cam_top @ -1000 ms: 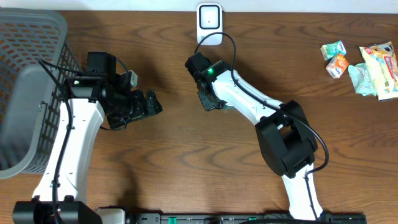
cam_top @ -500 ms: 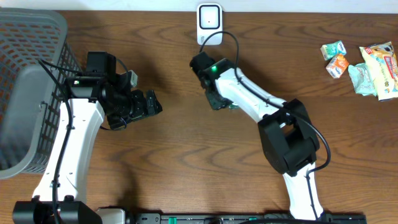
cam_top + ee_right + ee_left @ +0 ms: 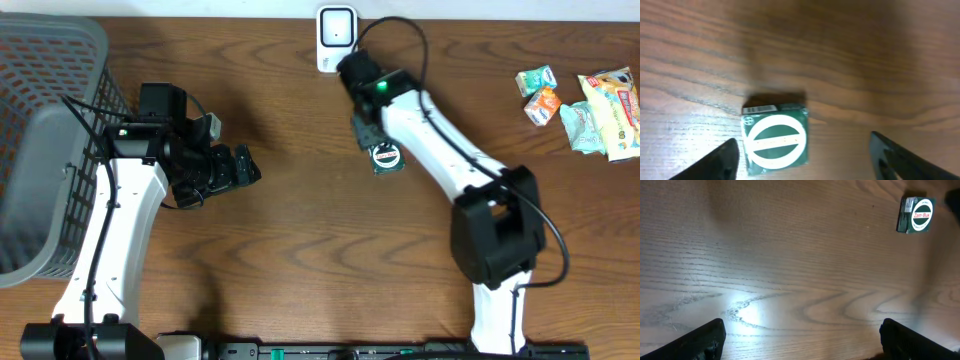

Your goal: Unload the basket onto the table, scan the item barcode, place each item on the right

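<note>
**Item:** Zam-Buk carton (image 3: 385, 158), small and square, green with a white roundel on its top face.

**Location:** Lies flat on the wooden counter (image 3: 300, 260), label up, near the middle and just short of the white barcode scanner (image 3: 337, 35) at the far edge. Nothing holds it.

**Barcode:** A white barcode strip (image 3: 762, 108) shows on one narrow side face in the right wrist view. It does not face upward.

**Right tool** (image 3: 364, 130)**:** Hangs just over the carton with its fingers (image 3: 720, 160) spread wide. The carton lies between them, nearer one finger, and appears to touch neither.

**Left tool** (image 3: 802, 330)**:** Fully spread and pinching nothing. It hovers over bare counter well apart from the carton, which shows only in the far corner of its view.

**Also on the counter:** A grey mesh basket (image 3: 50, 150) at the left edge and a cluster of snack packets (image 3: 590, 100) at the far right.

**Handling, as judged:**
- Probably light, being thin card around a small content.
- Stiff enough to pinch, but the walls would dent under hard pressure.
- The printed card looks smooth, so it may slip if taken by a corner.

**Where to take hold, as judged:** Across two opposite side faces, low and centred. The barcode face should stay uncovered so it can be turned toward the scanner window.

**Task status:** The scan looks not yet done, since the strip does not point toward the scanner.
</note>
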`<act>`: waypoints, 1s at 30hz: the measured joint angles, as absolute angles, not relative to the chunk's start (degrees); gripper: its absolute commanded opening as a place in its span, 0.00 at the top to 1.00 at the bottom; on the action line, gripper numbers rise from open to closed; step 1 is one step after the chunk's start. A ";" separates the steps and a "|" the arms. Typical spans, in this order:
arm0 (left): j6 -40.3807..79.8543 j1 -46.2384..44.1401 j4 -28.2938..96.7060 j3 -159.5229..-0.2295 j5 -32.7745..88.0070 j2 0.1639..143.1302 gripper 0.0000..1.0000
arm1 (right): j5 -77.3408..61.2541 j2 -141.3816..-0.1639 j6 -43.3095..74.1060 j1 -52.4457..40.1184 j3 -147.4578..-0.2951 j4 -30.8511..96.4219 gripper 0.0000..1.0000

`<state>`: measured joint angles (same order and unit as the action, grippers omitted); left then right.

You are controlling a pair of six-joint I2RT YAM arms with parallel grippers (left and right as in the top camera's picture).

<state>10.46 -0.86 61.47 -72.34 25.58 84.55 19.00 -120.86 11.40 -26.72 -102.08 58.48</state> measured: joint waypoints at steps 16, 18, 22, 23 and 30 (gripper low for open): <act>10.46 -0.86 61.49 -72.34 25.58 84.55 0.02 | -2.17 -119.72 3.75 -17.82 -95.55 58.81 0.01; 10.46 -0.86 61.47 -72.34 25.58 84.55 0.02 | -3.05 -119.72 3.14 -17.78 -93.73 57.28 0.01; 10.46 -0.86 61.47 -72.34 25.58 84.55 0.02 | -3.79 -119.72 2.33 -17.78 -89.78 52.47 0.01; 10.46 -0.86 61.47 -72.34 25.58 84.55 0.02 | -3.95 -119.72 2.26 -17.78 -88.68 51.31 0.01; 10.46 -0.86 61.47 -72.34 25.58 84.55 0.02 | -4.27 -119.72 2.09 -17.78 -83.77 46.24 0.05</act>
<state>10.46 -0.86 61.47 -72.34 25.58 84.55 -4.27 -119.72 2.09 -17.78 -83.77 46.24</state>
